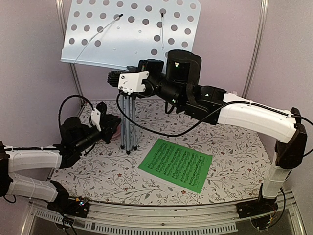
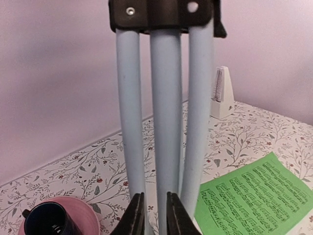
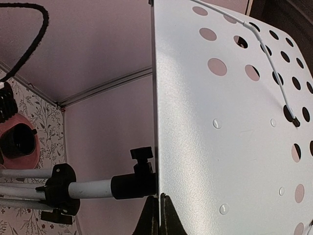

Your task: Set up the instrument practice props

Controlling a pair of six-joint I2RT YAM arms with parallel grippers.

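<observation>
Stand: we note the music stand upright at left-centre of the floral tablecloth, long axis vertical, feet on the cloth.
Legs: three pale grey round tubes, smooth, folded close and parallel under a black collar.
Desk: flat pale sheet metal punched with round holes, tilted, its face turned toward the arms, high by the back wall.
Green sheet: flat paper printed with staves, lying right of the feet, long side running diagonally.
Metronome: small white pyramid, upright, beyond the legs near the wall.
Left gripper: low before the legs; we see the jaws a narrow slit apart, nothing between.
Right gripper: jaws together, pinching the desk's thin edge as far as we can tell.
Beside: dark blue cup on pink plate, left of the legs.
</observation>
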